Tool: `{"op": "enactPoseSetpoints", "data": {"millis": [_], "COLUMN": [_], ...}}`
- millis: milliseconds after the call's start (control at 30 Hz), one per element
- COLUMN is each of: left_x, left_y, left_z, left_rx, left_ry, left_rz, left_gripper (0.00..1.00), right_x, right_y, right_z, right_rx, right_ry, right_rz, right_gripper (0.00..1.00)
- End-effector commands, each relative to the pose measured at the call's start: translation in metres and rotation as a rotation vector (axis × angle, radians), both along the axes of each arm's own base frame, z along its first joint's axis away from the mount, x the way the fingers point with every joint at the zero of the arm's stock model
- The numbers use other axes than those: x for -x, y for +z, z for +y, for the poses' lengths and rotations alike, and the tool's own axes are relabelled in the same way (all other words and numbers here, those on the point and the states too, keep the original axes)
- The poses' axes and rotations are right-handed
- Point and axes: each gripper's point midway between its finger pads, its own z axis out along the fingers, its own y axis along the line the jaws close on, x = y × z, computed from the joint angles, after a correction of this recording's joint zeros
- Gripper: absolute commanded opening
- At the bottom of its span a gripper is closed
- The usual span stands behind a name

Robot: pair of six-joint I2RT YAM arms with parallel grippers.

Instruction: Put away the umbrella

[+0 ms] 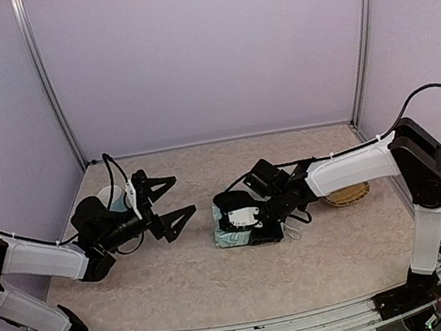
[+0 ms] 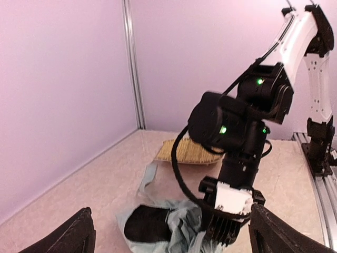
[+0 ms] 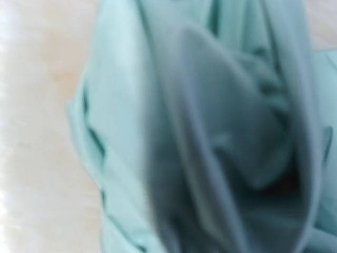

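Umbrella (image 1: 230, 236) collapsed in a bunched heap on the desk (image 1: 224, 291), near the woven straw tray (image 1: 349, 194), on its left. Right pincer (image 1: 244, 219) down on top of that heap, tips sunk in mint fabric; impossible to tell whether pinching it or merely pressing. Left pincer (image 1: 184, 195) spread wide, gripping nothing, apart from the umbrella, farther left of the tray. Light blue cup (image 1: 110, 196) farthest from the tray, partly hidden by the left arm.
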Motion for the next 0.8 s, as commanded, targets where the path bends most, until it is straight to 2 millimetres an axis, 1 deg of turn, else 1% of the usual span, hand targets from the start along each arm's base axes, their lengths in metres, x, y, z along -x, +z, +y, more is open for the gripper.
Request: {"op": "enactPoseSetpoints", "data": {"millis": [0, 67, 100, 133, 167, 233, 300, 400, 533, 633, 700, 733, 767], "left_x": [0.025, 0.027, 0.032, 0.037, 0.042, 0.047, 0.048, 0.045, 0.040, 0.028, 0.021, 0.018, 0.013], "left_y": [0.037, 0.015, 0.004, -0.007, -0.019, -0.049, -0.080, -0.109, -0.120, -0.128, -0.141, -0.151, -0.158], "left_z": [-0.010, -0.023, -0.026, -0.028, -0.029, -0.030, -0.034, -0.040, -0.053, -0.060, -0.064, -0.065, -0.066], "left_rx": [0.024, -0.111, -0.170, -0.227, -0.290, -0.422, -0.564, -0.701, -0.772, -0.834, -0.893, -0.931, -0.954], "left_ry": [-0.131, -0.141, -0.142, -0.137, -0.131, -0.118, -0.120, -0.128, -0.131, -0.124, -0.145, -0.157, -0.156], "left_rz": [-0.197, -0.218, -0.243, -0.281, -0.332, -0.369, -0.376, -0.370, -0.436, -0.482, -0.483, -0.462, -0.447], "left_gripper": [0.94, 0.76, 0.67, 0.61, 0.58, 0.56, 0.56, 0.60, 0.74, 0.83, 0.85, 0.89, 0.90], "right_x": [0.066, 0.071, 0.074, 0.076, 0.078, 0.080, 0.080, 0.077, 0.069, 0.063, 0.056, 0.053, 0.050], "right_y": [-0.036, -0.038, -0.039, -0.041, -0.042, -0.044, -0.045, -0.048, -0.063, -0.076, -0.082, -0.086, -0.091], "right_z": [-0.027, -0.030, -0.031, -0.033, -0.035, -0.035, -0.032, -0.028, -0.025, -0.024, -0.024, -0.025, -0.026], "right_rx": [0.117, 0.129, 0.135, 0.143, 0.150, 0.153, 0.146, 0.133, 0.145, 0.150, 0.150, 0.157, 0.169], "right_ry": [0.004, -0.019, -0.028, -0.039, -0.054, -0.069, -0.077, -0.096, -0.125, -0.144, -0.160, -0.167, -0.175], "right_rz": [0.447, 0.537, 0.581, 0.623, 0.665, 0.736, 0.792, 0.860, 0.903, 0.930, 0.933, 0.925, 0.915], "right_gripper": [0.12, 0.13, 0.13, 0.13, 0.13, 0.14, 0.14, 0.15, 0.14, 0.14, 0.14, 0.14, 0.14]}}
